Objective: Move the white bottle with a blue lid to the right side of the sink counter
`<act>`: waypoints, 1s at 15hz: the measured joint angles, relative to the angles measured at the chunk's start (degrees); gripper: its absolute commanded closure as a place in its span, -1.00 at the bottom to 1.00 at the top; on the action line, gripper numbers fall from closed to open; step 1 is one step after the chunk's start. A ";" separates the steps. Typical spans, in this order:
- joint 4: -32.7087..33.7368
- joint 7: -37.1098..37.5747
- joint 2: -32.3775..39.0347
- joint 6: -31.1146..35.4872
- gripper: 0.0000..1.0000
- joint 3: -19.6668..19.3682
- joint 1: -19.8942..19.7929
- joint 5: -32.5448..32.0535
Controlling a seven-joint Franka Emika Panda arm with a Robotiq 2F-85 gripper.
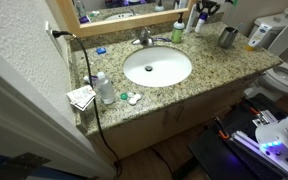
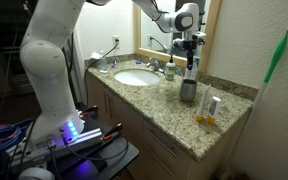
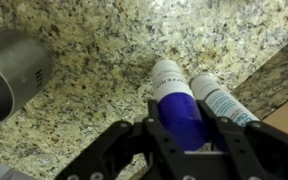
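Gripper (image 3: 181, 118) fingers sit on either side of the blue lid (image 3: 185, 122) of the white bottle (image 3: 169, 74). They press against the lid's flanks, so it is grasping the bottle by the lid. In the wrist view the bottle's white body points away from the gripper over the speckled counter (image 3: 104, 30). I cannot tell whether its base rests on the stone or hangs just clear of it. A white tube (image 3: 222, 100) lies just beside the bottle, alongside it, and may be touching it. A metal cup (image 3: 9, 75) stands apart from both, at the edge of that view.

In an exterior view the arm (image 2: 49, 60) reaches over the counter. The gripper hangs close to the mirror at the back edge, above and behind the cup (image 2: 188, 90). The bottle is too small there to make out.

In an exterior view from above, the oval basin (image 1: 157, 67) sits mid-counter with the faucet (image 1: 144, 38) behind it. The cup stands on one side of the basin. A clear bottle (image 1: 104, 88) and some papers (image 1: 81, 97) are on the far side, well apart from the gripper.
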 measured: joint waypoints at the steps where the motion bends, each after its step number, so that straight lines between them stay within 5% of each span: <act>1: 0.14 0.01 0.24 -0.03 0.69 -0.01 0.02 0.01; 12: -1.38 1.60 4.24 8.31 0.69 -0.50 1.67 -0.15; 13: -1.64 1.76 4.24 9.23 -0.02 -0.70 1.89 -0.15; 15: -1.96 1.87 4.24 10.04 -0.44 -0.98 2.18 -0.15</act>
